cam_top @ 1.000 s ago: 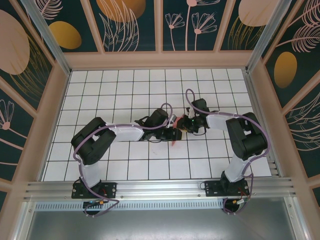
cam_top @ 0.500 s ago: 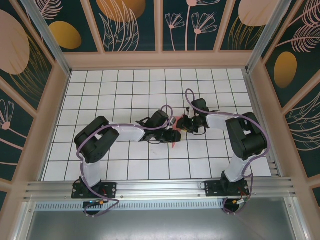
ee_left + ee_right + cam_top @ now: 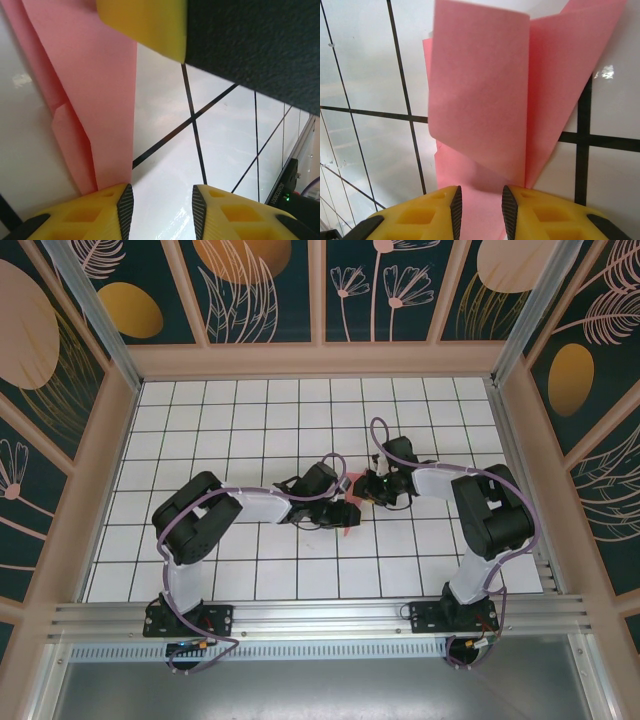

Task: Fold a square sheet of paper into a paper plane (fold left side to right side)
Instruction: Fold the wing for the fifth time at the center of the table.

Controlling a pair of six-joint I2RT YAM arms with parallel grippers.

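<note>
- L arm: over the last sec its elbow is swinging right and inward in the top view. The left gripper is hardly shifting, sitting by the same centre tiles.
- R arm is holding nearly the same pose, and the right gripper is meeting the left one tip to tip mid-table.
- The square sheet of paper is lying between the two grippers on the white grid table, w/ only small pink bits peeking out from under them. Its spot isn't changing.
- Left gripper, wrist view: jaws are standing apart w/ bare table showing between them, so it's released and not pinching. The folded pink paper is running up to its left-hand finger. A second yellow finger, prob. the other gripper's, is hanging over the sheet.
- Right gripper, wrist view: jaws are a little apart, pink is showing through the gap, and no clamp is visible. One flap of the paper is standing up off the table along a crease.
- Meaning (my read): this is a small re-posing, not progress. The flap isn't lying flat yet, so the fold is only partway done and still needs laying over and pressing.
</note>
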